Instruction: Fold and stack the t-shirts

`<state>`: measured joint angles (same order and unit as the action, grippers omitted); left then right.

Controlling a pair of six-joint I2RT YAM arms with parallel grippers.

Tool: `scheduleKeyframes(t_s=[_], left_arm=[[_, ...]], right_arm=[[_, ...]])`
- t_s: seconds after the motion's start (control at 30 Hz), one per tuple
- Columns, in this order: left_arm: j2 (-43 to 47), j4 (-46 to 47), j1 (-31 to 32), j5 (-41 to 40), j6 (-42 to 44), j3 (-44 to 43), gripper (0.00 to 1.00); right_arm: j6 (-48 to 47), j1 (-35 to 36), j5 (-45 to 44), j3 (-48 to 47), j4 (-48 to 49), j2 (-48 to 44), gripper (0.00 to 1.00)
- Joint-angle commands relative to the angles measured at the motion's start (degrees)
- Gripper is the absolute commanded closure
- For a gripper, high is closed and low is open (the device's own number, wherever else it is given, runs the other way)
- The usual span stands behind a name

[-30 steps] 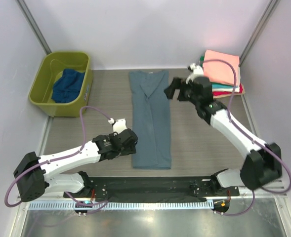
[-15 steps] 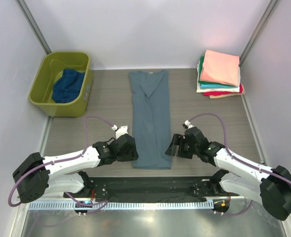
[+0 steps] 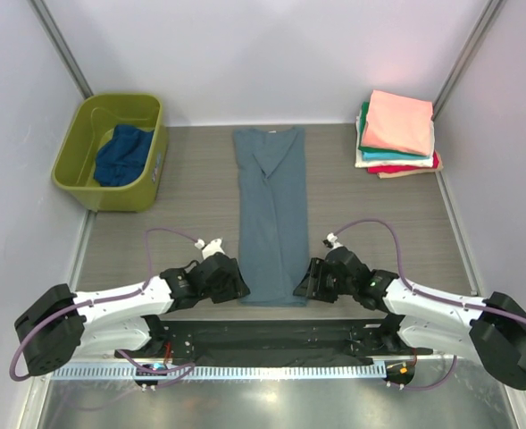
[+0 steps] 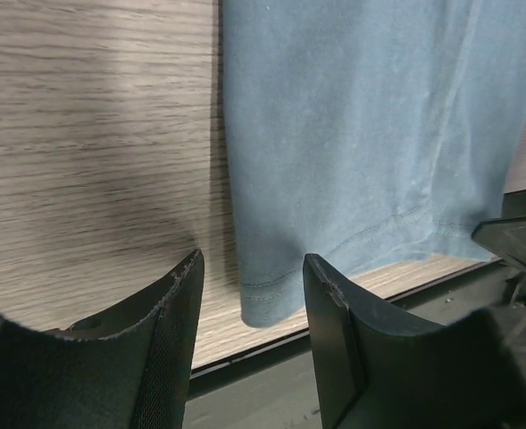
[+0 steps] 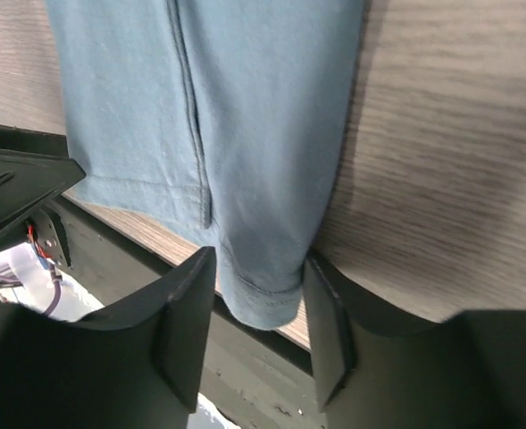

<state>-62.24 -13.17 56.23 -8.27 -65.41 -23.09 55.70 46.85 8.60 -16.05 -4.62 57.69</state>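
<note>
Grey-blue t-shirt lies flat on counter, centre, long axis running near to far. Near hem corners: left fingers straddle left corner, right fingers straddle right corner; both pairs parted, nothing pinched yet

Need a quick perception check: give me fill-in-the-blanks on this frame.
1. The olive-green plastic tub holds a ____ cloth t-shirt.
2. In the folded stack, the top t-shirt is ____.
3. The left end effector and right end effector each straddle a hem ____ of the long grey-blue cloth t-shirt.
Missing: navy blue; salmon pink; corner
</note>
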Motion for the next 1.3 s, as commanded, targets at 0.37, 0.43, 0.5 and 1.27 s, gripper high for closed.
scheduleKeyframes(t_s=[0.37,0.43,0.5,1.27], left_arm=[[0.45,5.34,-0.06,2.91,-1.92,3.32,0.76],[-0.16,5.87,0.02,2.82,-1.92,3.05,0.89],[-0.34,5.79,0.02,2.65,-1.92,2.79,1.00],[13.02,-22.93,-0.06,-6.48,-4.38,-8.36,1.00]], right_arm=[[3.80,1.05,-1.83,5.59,-6.28,-6.98,0.71],[3.71,0.96,-2.01,5.51,-6.19,-6.80,0.79],[3.71,1.05,-2.10,5.16,-5.58,-6.63,0.86],[0.91,1.05,-8.32,-5.47,-15.50,-11.90,0.99]])
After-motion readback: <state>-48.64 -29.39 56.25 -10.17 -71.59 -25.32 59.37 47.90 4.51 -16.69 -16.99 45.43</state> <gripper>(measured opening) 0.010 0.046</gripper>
